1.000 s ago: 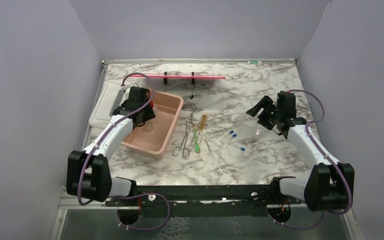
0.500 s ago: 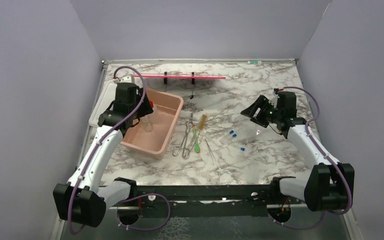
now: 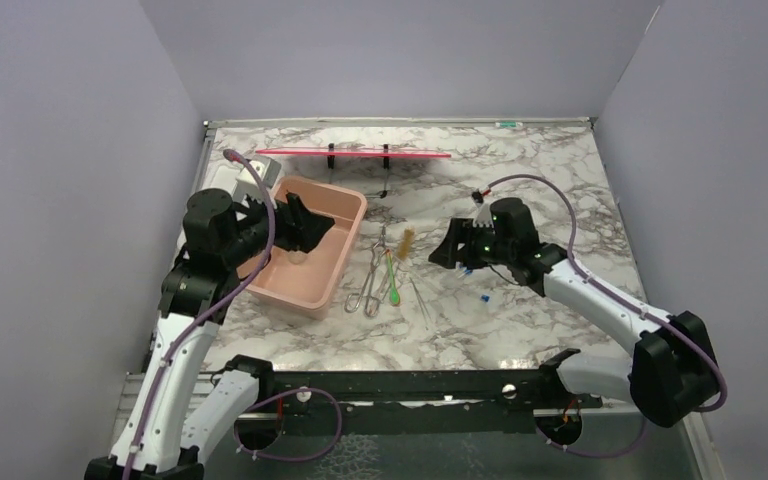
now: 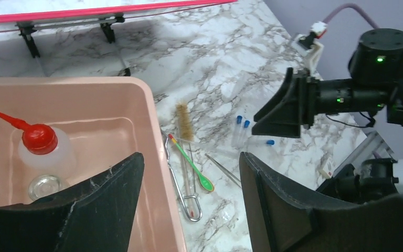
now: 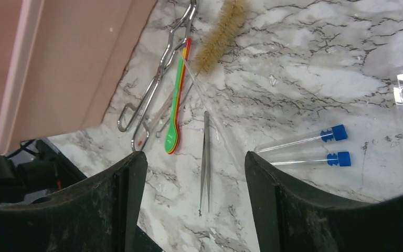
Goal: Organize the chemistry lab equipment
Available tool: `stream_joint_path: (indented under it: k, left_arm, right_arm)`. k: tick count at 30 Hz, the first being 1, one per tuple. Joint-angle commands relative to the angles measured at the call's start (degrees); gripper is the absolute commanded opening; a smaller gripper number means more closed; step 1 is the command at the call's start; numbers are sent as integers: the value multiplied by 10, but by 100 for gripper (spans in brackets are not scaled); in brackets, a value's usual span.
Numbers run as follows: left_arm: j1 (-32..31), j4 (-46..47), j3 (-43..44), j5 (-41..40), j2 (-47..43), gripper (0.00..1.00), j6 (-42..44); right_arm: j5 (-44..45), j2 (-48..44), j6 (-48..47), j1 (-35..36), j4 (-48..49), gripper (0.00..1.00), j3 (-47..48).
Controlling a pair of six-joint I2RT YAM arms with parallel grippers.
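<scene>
The right gripper [image 3: 448,247] has swung in toward the pink tub [image 3: 338,265] and hangs above the blue-capped tubes [image 5: 304,149], fingers spread and empty. The left gripper [image 3: 305,225] has lifted above the tub, fingers also spread, holding nothing. Inside the tub sit 2 items: the squeeze bottle [image 4: 44,147] and the glass vial [image 4: 44,185]. Just right of the tub lie the tongs [image 5: 155,89], green-handled tool [image 5: 176,126], brush [image 5: 218,37] and thin metal rod [image 5: 205,157].

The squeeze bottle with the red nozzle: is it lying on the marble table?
No, the squeeze bottle sits inside the pink tub, next to a glass vial.
</scene>
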Motion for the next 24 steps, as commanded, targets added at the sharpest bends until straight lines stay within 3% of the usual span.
stream_joint_path:
  k: [1,5,13,21,24]
  left_arm:
    - [1,39,-36,48,-64,71,20]
    - [0,23,-53,11,-99,74,20]
    - [1,-22,-68,-39,-135,77,28]
    - [-7,-24,-70,-54,-130,78,36]
    - [-9,-24,-68,-58,-128,79,36]
  right_arm:
    - [100,21,-41,68,58,70,-16]
    - [199,89,-95,154,49,68,9]
    - [271,199,-103,197,40,63,73]
    - [272,278,-139,207,55,62,128]
    - [268,305,-151,212,48,53,150]
